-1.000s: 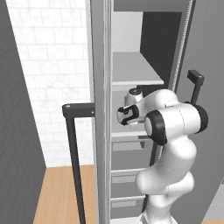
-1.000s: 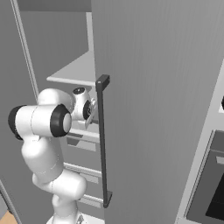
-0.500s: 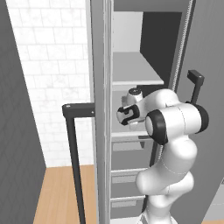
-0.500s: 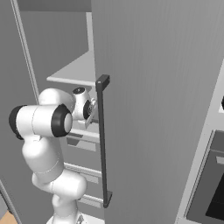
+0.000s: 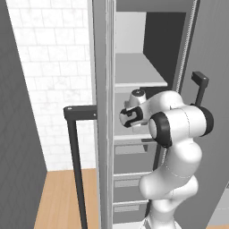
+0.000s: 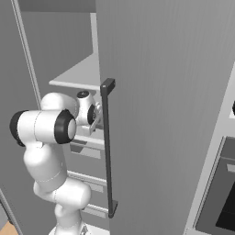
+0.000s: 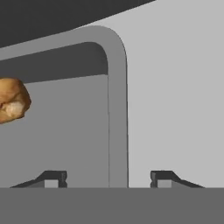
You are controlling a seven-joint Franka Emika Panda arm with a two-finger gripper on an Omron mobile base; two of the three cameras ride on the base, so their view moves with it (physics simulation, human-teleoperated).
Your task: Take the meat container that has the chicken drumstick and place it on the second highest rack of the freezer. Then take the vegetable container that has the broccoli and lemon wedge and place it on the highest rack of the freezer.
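In the hand view the gripper (image 7: 108, 178) stands open, its two dark tips spread to either side of the grey rim of the meat container (image 7: 117, 109), touching nothing. That rim runs up the middle of the frame and bends round at a rounded corner near the top. The chicken drumstick (image 7: 12, 100) lies inside the container at the left edge, orange-brown and well clear of the rim. To the right of the rim spreads the light grey shelf (image 7: 175, 96) the container rests on.

In the left base view the arm reaches into the open freezer (image 5: 105, 112) at mid frame, under the upper shelf (image 5: 136, 74).

The container looks stiff, thin-walled and light, likely smooth enough to slip. The straight run of rim between the tips looks like the best hold, kept level so the drumstick does not roll.
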